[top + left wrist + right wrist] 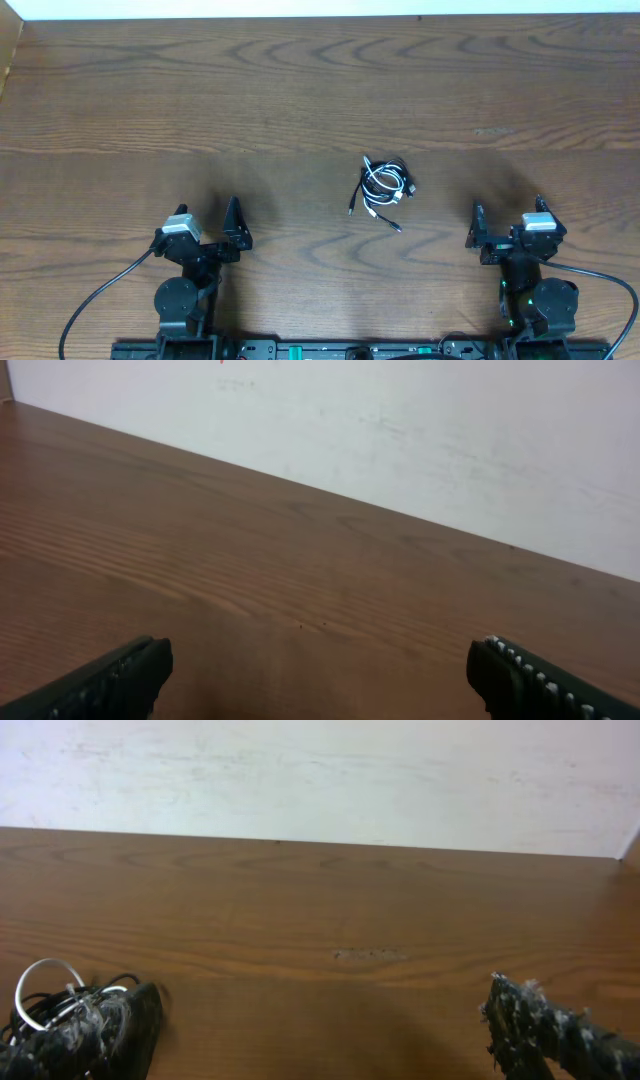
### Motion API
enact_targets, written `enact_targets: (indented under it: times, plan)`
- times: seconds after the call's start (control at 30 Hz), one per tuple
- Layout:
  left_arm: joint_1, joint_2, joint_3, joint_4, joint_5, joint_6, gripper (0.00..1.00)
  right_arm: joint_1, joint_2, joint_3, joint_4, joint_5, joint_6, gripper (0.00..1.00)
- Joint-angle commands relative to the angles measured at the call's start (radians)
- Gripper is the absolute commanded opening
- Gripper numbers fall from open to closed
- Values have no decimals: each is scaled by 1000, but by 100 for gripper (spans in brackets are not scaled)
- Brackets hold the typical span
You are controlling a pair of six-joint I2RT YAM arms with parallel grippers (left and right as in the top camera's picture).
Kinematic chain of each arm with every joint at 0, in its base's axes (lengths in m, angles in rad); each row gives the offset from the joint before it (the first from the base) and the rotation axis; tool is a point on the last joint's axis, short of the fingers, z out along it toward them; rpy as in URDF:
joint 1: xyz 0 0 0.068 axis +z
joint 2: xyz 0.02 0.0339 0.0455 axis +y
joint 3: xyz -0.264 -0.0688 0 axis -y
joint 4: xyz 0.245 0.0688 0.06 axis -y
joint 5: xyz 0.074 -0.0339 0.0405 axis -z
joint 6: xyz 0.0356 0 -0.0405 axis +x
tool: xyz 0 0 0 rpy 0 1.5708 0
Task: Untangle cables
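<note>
A small tangle of black and white cables (382, 187) lies on the wooden table, a little right of centre. In the right wrist view a white loop of it (45, 990) shows at the far left, partly behind the left finger. My left gripper (210, 222) is open and empty near the front left, well left of the tangle; its fingers frame bare wood in the left wrist view (320, 680). My right gripper (507, 218) is open and empty at the front right, to the right of the tangle, with its fingers wide apart (320, 1030).
The wooden table (300, 90) runs back to a white wall (320, 770). The arm bases and their black cables (100, 300) sit along the front edge.
</note>
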Motion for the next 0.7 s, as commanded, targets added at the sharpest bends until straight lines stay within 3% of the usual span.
enact_targets:
  times: [0.0,0.13,0.3,0.67]
  plan:
    - [3,-6,-10,-41,23,-15,99,-5,0,-1,-4,5,-12,99]
    - [3,-6,11,-43,100,-88,98,-5,0,-1,-3,5,-11,99]
    - [3,-6,58,-90,91,-64,98,-5,0,-1,-3,5,-12,99]
    - [3,100,263,-354,-2,-16,98,-5,0,15,-27,-26,67,99]
